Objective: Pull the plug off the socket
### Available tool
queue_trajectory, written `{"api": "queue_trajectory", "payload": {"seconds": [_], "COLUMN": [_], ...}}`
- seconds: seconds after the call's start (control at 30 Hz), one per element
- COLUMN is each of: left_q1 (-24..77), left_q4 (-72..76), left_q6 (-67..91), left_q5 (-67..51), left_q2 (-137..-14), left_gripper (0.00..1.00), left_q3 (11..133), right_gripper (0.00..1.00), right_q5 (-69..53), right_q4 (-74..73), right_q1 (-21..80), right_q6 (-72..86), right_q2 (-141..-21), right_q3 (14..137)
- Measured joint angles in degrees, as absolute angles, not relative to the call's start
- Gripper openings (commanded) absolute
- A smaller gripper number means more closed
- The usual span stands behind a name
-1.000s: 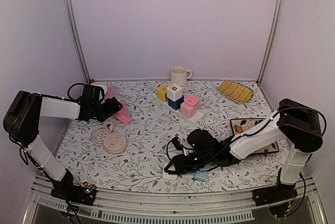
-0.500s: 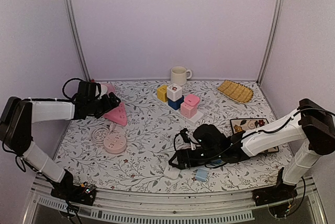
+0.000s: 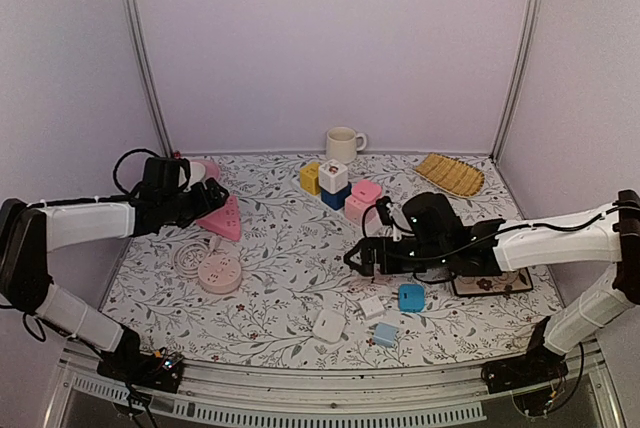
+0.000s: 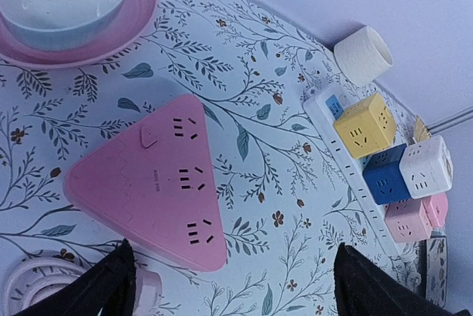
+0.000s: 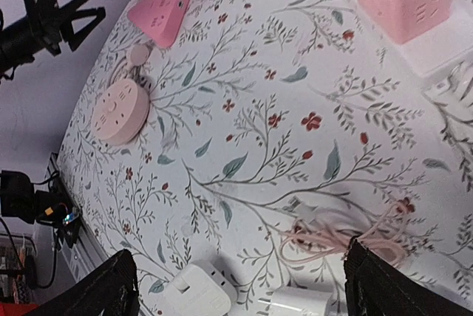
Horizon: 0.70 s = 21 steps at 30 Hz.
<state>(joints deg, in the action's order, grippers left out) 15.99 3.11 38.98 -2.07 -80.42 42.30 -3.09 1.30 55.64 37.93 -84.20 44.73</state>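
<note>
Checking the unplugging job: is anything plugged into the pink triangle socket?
Nothing is plugged in. The left wrist view shows the pink triangle socket with all three outlets bare.

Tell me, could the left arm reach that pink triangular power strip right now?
Probably yes. The left gripper hovers close above the pink triangular power strip with its jaws wide open, and nothing lies between them.

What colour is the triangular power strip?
The triangular power strip is pink, clearest in the left wrist view.
</note>
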Motion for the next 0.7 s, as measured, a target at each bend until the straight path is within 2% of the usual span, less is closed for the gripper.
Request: {"api": "queue_trajectory", "payload": {"seconds": [0.3, 0.5, 0.7], "left_q1": [20.88, 23.53, 24.53], "left_q4": [4.14, 4.84, 6.11], "left_q6": [39.29, 39.9, 40.91], "left_q5": [-2.85, -4.14, -6.11], "left_q2": [-76.88, -76.97, -77.89], "left_gripper": [0.94, 0.93, 0.93], "left_q3": [39.4, 39.46, 40.12], "right_gripper": [0.99, 0.98, 0.89], "right_q5": [-6.66, -14.17, -22.17], "right_q4": [1.32, 2.63, 2.98], "right_q1": [38.28, 29.45, 25.21], "right_q6": [30.81, 28.34, 26.94], "right_q2": [-85.47, -94.48, -105.32], "right_q3": [52.03, 61.71, 70.0]}}
